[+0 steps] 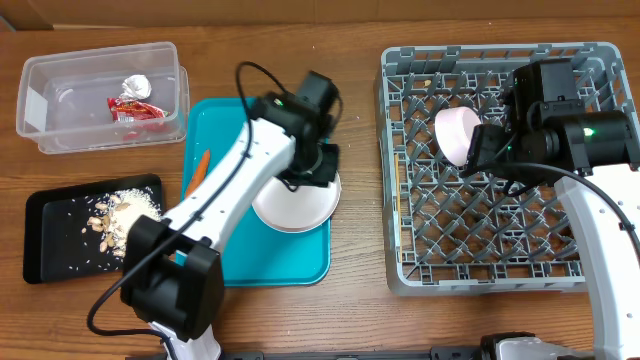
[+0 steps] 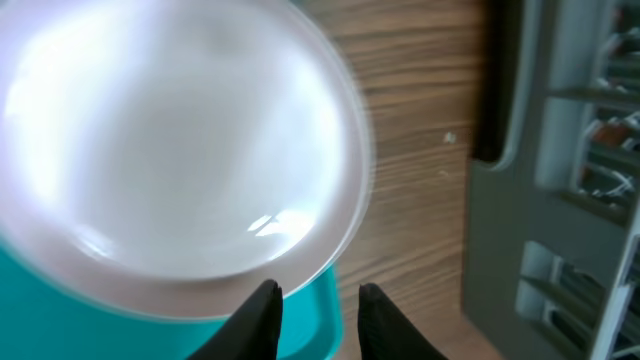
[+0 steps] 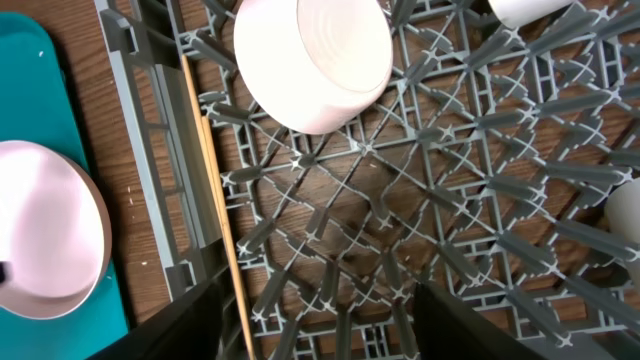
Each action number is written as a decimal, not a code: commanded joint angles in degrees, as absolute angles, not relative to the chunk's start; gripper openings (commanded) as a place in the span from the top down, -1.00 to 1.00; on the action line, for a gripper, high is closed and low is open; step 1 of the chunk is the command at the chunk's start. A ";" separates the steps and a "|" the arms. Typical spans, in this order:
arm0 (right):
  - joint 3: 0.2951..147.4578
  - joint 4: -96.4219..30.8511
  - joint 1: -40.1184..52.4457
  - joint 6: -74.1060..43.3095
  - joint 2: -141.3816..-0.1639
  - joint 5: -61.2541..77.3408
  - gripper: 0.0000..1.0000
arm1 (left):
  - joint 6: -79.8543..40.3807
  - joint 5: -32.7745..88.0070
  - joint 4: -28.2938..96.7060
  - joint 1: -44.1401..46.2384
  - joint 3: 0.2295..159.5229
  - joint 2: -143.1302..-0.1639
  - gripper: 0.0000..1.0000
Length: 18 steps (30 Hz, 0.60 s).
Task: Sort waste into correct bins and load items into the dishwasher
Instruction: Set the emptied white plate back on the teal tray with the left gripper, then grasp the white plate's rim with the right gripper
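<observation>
We think most of the job is done. The clear tub (image 1: 40,110) holds the red wrapper (image 1: 135,107) and the white paper ball (image 1: 136,85). The black tray (image 1: 45,250) holds the peanut shells and crumbs (image 1: 115,215).

The grey dish rack (image 1: 400,270) holds a white bowl (image 1: 455,135), tipped on its side among the pegs. In the right wrist view, the chopsticks (image 3: 212,200) lie along one side of the rack. A small white cup (image 3: 520,10) shows at the top edge. Another white thing peeks in at the right edge, and we cannot tell what it is.

Two things look left to do. The little orange carrot (image 1: 200,167) lies on the teal tray (image 1: 250,270), not in a bin. A white plate (image 1: 295,205) sits on that tray too. Its rim pokes out over the tray's edge, above the worktop (image 1: 350,300), on the side near the rack. It needs to go into the rack.

The left pincer (image 2: 317,300) hangs right by the plate's rim. Its fingers are a little way apart and we see nothing held between them. The right pincer (image 3: 320,325) hangs over the rack, near the bowl. Its fingers stand wide apart and it holds nothing.
</observation>
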<state>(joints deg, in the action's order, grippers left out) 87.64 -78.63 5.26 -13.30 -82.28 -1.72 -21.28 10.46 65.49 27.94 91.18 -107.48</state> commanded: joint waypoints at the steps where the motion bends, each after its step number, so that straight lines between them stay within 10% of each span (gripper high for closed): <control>1: 87.33 -77.60 5.28 -8.93 -82.41 4.32 -0.36 | -21.23 3.44 73.80 19.59 97.80 -103.98 0.45; 18: 87.33 -56.99 33.61 -15.03 -101.08 8.71 -0.43 | -20.14 3.20 83.61 -14.98 98.78 -93.54 -0.28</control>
